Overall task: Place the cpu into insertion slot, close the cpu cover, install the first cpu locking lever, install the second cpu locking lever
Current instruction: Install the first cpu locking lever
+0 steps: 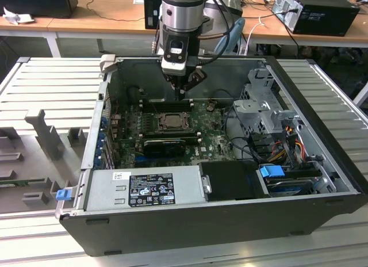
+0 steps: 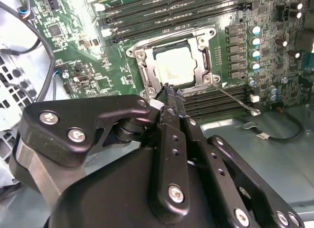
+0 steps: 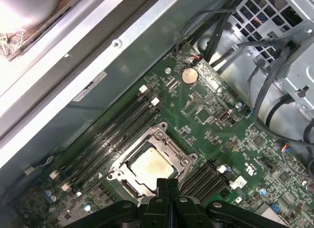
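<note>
The cpu (image 2: 172, 66) (image 3: 148, 167) (image 1: 171, 121) lies flat in the insertion slot (image 2: 147, 73) on the green board, its silvery-tan face up. The cpu cover (image 2: 203, 51) (image 3: 167, 141) lies down around it as a metal frame. A thin locking lever (image 2: 238, 100) sticks out at an angle from one corner of the socket, over the memory slots. My gripper (image 2: 170, 92) (image 3: 167, 183) (image 1: 183, 93) hangs just above the socket's edge. Its black fingers are pressed together, shut, with nothing between them.
The board sits inside an open black computer case (image 1: 230, 212). Long black memory slots (image 3: 113, 127) flank the socket. A coin battery (image 3: 189, 75), cables (image 3: 265, 85) and a metal drive cage (image 1: 261, 106) lie to the exterior view's right. The power supply (image 1: 144, 186) is in front.
</note>
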